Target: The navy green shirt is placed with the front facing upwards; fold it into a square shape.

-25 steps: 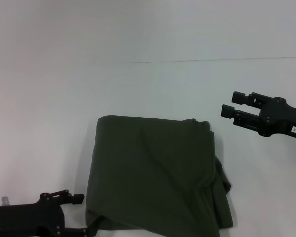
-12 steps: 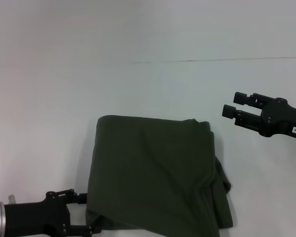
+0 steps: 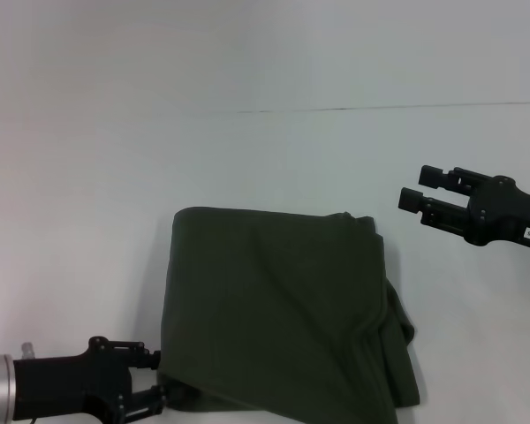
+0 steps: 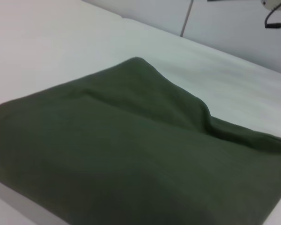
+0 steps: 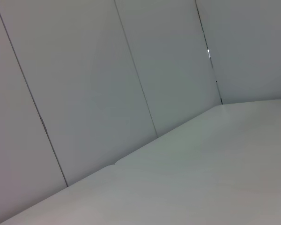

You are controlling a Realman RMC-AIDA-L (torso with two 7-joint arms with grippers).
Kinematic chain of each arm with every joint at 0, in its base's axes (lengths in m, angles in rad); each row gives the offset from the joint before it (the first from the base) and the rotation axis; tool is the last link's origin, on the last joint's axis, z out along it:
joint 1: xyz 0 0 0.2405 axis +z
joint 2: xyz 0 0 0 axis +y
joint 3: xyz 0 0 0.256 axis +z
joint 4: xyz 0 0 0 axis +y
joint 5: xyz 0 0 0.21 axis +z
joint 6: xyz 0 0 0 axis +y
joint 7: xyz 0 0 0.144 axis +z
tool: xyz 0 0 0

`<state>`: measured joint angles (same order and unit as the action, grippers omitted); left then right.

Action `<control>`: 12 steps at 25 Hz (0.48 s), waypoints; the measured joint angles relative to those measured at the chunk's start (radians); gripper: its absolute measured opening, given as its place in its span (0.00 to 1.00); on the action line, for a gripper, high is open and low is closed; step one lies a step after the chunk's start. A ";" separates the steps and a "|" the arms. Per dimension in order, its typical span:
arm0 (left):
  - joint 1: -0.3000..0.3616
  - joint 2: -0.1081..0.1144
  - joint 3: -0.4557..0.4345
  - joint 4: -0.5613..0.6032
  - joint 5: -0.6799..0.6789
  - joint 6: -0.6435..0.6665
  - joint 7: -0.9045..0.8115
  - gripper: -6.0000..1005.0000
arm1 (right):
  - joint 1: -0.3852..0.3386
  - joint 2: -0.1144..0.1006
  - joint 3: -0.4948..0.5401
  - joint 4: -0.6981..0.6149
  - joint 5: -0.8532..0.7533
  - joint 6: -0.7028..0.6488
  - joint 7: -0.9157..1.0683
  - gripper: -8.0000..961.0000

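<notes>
The navy green shirt (image 3: 283,314) lies folded on the white table (image 3: 115,177), a rough dark rectangle near the front edge of the head view, and its lower border is cut off by the frame. No lettering, collar or tag shows; only plain navy green cloth faces up. On its right side a bunched layer (image 3: 399,331) sticks out from under the top fold, and what part of the garment that is cannot be made out. The left wrist view shows the same cloth (image 4: 131,154) close up, with a raised ridge across it and a far corner rounded off.

Down at the shirt's near left corner sits the left claw (image 3: 150,380), fingers spread, upper tip just at the cloth's edge and the lower one against the dark hem; whether they actually touch the fabric is hard to tell. Against a second ago, it has slid in toward the shirt and slightly higher in the frame, and that corner of the hem now looks a little lifted.

The right claw (image 3: 415,188) hovers well off to the shirt's right, fingers apart with nothing between them, barely changed from before. Its wrist camera sees only table and wall panels
</notes>
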<state>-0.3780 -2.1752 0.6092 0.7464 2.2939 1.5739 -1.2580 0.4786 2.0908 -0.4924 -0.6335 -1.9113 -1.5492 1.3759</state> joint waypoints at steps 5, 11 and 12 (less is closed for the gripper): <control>0.000 -0.001 0.007 0.000 -0.008 -0.007 -0.007 0.40 | 0.000 0.000 0.000 0.000 0.000 0.000 0.000 0.70; -0.001 -0.001 0.009 -0.006 -0.009 -0.063 -0.053 0.23 | 0.004 0.000 0.000 0.001 0.000 0.003 0.000 0.70; -0.001 -0.002 0.009 -0.006 -0.009 -0.070 -0.057 0.20 | 0.006 0.001 0.000 0.001 0.000 0.006 0.000 0.70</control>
<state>-0.3788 -2.1767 0.6182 0.7406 2.2850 1.5036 -1.3151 0.4844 2.0915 -0.4924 -0.6326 -1.9113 -1.5437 1.3756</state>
